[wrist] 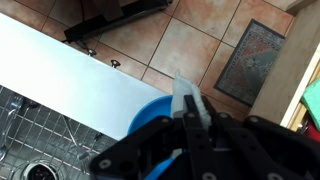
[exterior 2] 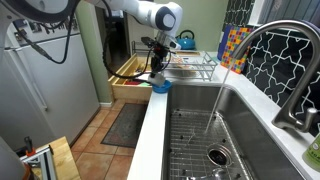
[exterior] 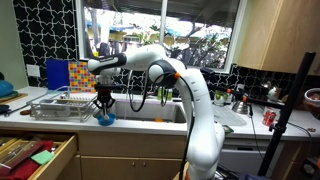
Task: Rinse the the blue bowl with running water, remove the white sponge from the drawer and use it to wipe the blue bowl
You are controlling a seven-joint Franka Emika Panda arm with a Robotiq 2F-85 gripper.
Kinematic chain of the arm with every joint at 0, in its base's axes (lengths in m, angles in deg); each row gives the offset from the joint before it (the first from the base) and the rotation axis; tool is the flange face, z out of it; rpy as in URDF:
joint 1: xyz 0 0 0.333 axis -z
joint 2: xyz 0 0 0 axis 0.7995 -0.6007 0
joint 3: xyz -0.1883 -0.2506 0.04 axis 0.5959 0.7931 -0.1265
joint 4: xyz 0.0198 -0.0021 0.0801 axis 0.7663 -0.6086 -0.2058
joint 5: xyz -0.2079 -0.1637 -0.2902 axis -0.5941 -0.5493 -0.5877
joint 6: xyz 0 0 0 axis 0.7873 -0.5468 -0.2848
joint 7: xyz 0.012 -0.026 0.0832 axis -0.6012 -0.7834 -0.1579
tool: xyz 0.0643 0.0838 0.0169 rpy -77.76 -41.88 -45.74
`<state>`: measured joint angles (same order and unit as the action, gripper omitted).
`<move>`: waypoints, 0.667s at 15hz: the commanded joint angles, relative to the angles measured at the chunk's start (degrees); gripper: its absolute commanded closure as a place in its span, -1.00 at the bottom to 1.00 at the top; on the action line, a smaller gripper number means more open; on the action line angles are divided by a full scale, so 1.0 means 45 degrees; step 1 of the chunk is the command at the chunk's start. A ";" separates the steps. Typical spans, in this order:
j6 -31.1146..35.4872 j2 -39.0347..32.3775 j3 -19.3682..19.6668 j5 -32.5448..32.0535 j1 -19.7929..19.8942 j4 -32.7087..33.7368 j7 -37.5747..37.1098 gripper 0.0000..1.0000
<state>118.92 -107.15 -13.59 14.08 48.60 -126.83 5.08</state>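
Observation:
The blue bowl (exterior: 105, 120) sits on the counter's front edge between the dish rack and the sink; it also shows in the other exterior view (exterior 2: 160, 87) and the wrist view (wrist: 148, 122). My gripper (exterior: 103, 104) (exterior 2: 157, 70) (wrist: 192, 118) points down right over the bowl. It is shut on the white sponge (wrist: 184, 93), a pale strip sticking out between the fingers above the bowl's rim. The tan wooden drawer (exterior: 62, 158) (exterior 2: 126, 90) stands pulled open below the counter, with red and green items inside.
A wire dish rack (exterior: 60, 106) (exterior 2: 196, 64) stands on the counter beside the bowl. The steel sink (exterior 2: 195, 140) has a wire grid in its bottom. Water runs from the curved faucet (exterior 2: 262, 40). A mat (wrist: 250, 58) lies on the tiled floor.

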 commanded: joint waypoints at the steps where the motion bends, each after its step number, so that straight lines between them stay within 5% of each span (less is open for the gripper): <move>1: -0.0694 -0.0686 0.0065 0.0595 0.0162 0.0727 0.0296 0.96; 10: -0.0906 -0.0169 0.0168 0.0518 0.0097 0.1104 0.0207 0.96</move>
<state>116.17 -109.46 -13.22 15.67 49.05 -122.27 5.28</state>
